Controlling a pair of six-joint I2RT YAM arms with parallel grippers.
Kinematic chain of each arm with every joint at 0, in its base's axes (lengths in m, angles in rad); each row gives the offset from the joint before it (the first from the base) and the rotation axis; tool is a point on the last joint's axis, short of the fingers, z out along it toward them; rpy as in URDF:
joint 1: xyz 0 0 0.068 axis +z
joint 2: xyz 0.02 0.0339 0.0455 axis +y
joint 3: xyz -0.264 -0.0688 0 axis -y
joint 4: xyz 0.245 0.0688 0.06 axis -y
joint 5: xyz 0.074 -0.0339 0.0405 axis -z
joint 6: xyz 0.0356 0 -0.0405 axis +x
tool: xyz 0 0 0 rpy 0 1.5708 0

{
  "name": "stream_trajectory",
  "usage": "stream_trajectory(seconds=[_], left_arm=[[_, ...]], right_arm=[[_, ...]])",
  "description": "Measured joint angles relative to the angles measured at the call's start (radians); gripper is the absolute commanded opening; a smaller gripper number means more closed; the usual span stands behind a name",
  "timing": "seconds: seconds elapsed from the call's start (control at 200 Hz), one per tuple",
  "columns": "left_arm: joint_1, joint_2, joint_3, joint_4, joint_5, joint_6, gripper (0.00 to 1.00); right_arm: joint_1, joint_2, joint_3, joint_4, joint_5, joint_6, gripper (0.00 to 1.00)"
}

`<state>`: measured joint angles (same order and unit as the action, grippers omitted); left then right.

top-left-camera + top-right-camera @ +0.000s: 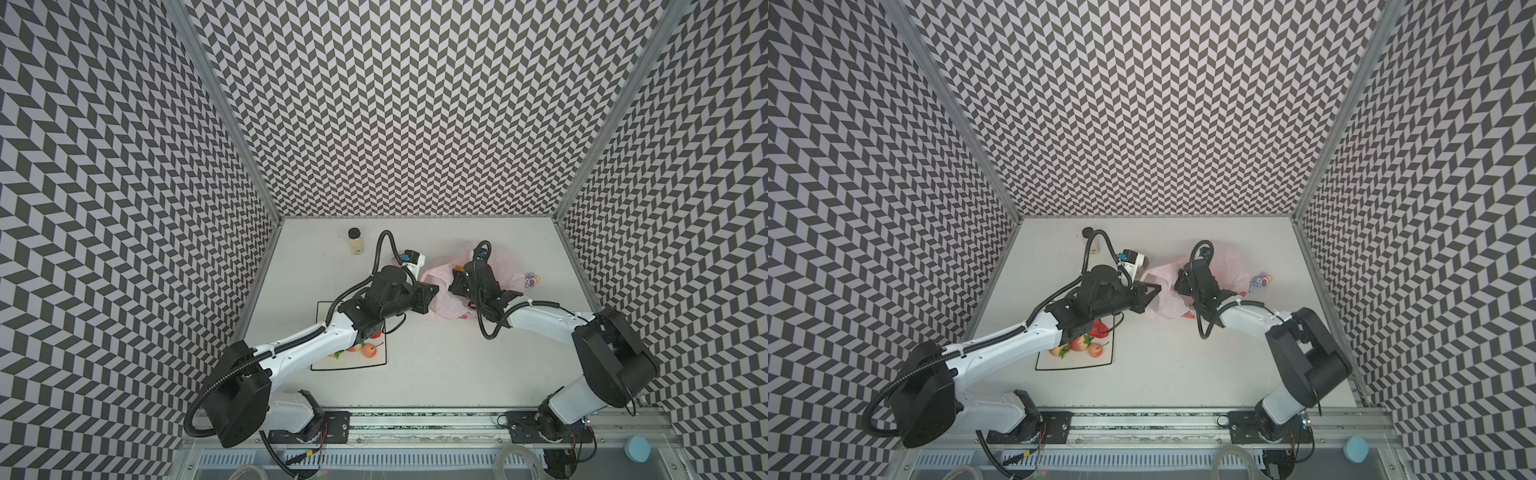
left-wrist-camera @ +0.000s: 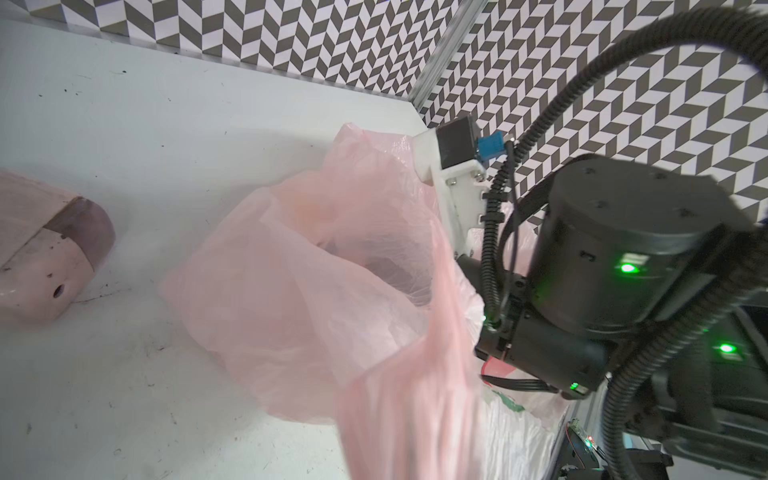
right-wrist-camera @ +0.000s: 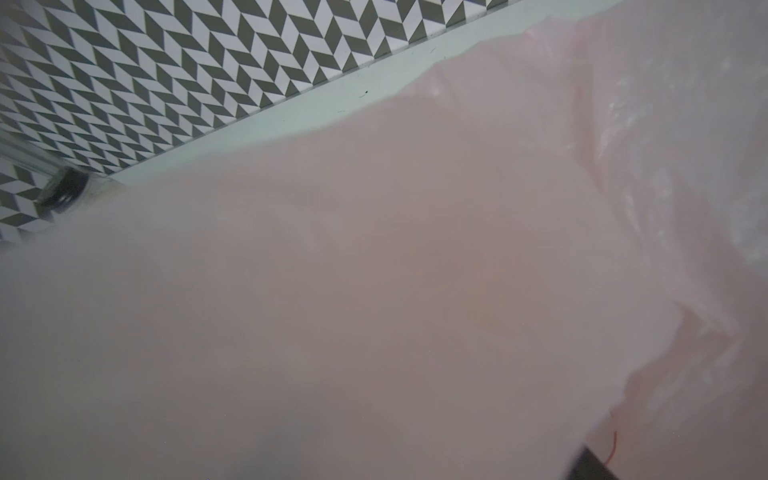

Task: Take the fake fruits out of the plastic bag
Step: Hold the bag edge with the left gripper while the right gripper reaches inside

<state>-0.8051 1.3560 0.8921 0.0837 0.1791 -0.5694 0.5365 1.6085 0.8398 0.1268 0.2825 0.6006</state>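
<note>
The plastic bag (image 1: 440, 270) (image 1: 1163, 270) lies crumpled at mid-table between both arms. My left gripper (image 1: 434, 301) is shut on its left edge, and a strip of pink film (image 2: 407, 395) stretches up to the left wrist camera. My right gripper (image 1: 456, 286) reaches into the bag's mouth from the right, its fingers hidden by film. Pink film (image 3: 374, 270) fills the right wrist view. Several fake fruits lie on the plate under the left arm: a peach-coloured one (image 1: 1096, 350), red ones (image 1: 1077, 343) (image 1: 1100, 328) and a yellow-orange one (image 1: 1057, 351). An orange one shows inside the bag.
The white black-rimmed plate (image 1: 332, 368) lies at front left. A black-capped bottle (image 1: 354, 243) stands at the back left. A purple toy figure (image 1: 531, 280) sits right of the bag. A beige box with a brown end (image 2: 54, 266) lies left of the bag.
</note>
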Motion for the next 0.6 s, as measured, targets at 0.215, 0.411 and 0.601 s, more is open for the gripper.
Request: stream_trajectory(seconds=[0.215,0.411,0.601], left_arm=[[-0.006,0.031,0.045,-0.026,0.010,0.013,0.00],[-0.014,0.047,0.068,-0.057,0.018,0.029,0.00],[-0.031,0.048,0.076,-0.067,0.020,0.034,0.00]], right_arm=[[-0.018,0.142,0.083,0.046,0.069,0.004,0.85],[-0.053,0.275,0.201,0.051,0.082,0.003,0.86],[-0.100,0.381,0.319,0.006,0.076,-0.002,0.79]])
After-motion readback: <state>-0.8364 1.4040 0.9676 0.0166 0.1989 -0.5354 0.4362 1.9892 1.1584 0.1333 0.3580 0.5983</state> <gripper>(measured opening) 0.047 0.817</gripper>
